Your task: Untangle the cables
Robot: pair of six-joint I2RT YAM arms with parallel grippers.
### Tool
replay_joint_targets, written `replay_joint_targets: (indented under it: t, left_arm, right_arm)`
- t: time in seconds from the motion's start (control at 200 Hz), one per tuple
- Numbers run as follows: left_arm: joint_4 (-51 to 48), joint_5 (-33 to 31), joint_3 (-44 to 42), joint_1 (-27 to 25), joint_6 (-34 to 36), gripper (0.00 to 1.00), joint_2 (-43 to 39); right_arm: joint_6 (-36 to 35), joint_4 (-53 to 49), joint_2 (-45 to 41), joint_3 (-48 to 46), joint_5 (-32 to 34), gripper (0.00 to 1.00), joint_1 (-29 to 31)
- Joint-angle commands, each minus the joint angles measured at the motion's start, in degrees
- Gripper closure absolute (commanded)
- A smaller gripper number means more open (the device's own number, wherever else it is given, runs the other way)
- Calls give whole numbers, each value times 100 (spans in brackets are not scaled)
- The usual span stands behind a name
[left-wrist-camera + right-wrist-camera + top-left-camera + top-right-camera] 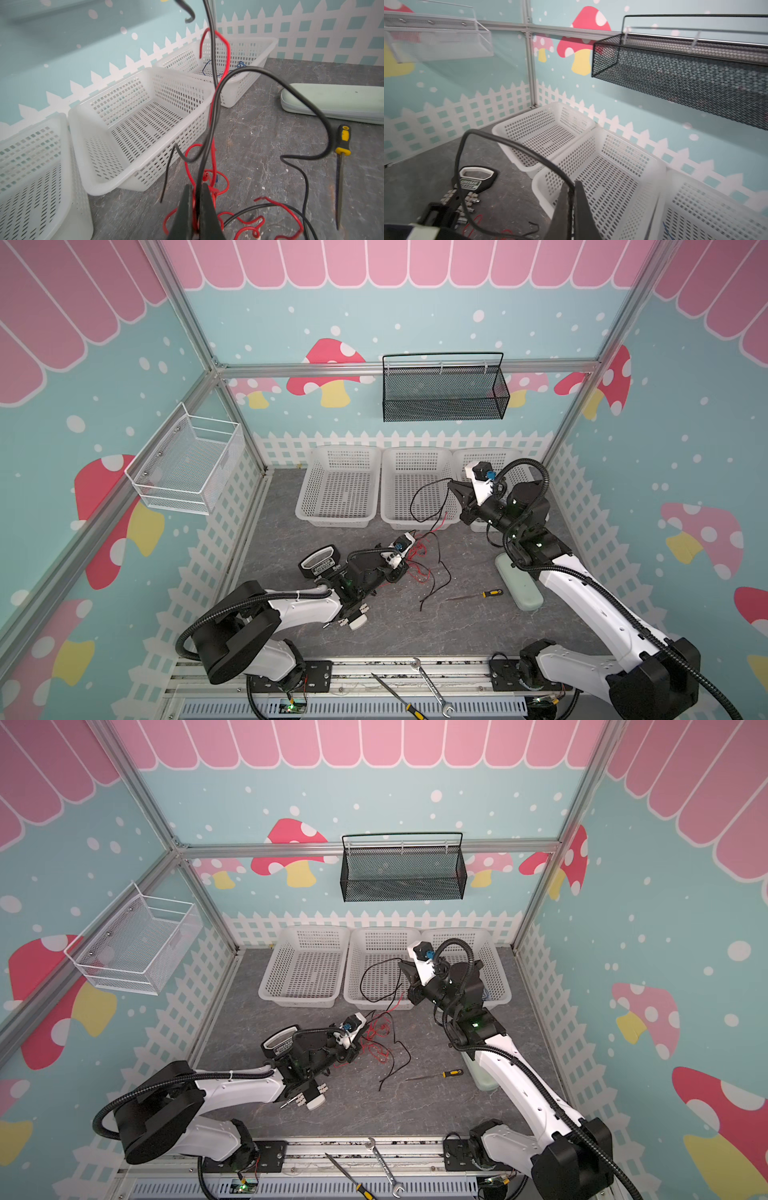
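My left gripper (196,187) sits low over the floor, shut on a red cable (228,52) and a black cable (270,72) that pass together between its jaws. In both top views it (409,566) is at the red tangle (419,560) in the middle of the floor. My right gripper (572,187) is raised above the middle basket (415,450), shut on the black cable (512,143), which loops down (415,497) from its tips (451,483) to the tangle. A thin blue cable (241,65) lies in the right basket.
Three white baskets (345,448) line the back wall. A yellow-handled screwdriver (486,594) and a pale green case (519,585) lie right of the tangle. A black-handled tool set (320,562) lies by the left arm. A wrench (430,686) rests on the front rail.
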Motion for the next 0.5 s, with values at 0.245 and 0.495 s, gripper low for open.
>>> replay_joint_targets:
  t: [0.245,0.495]
  left_arm:
    - [-385,-405,-534,128,-148,100,-939]
    - [-560,-517,-860,304,-285,100,-1514]
  right_arm:
    - [-306,-583,-154,101,2438,100,12]
    - [-371,-887,-337,110,2964,100,-246]
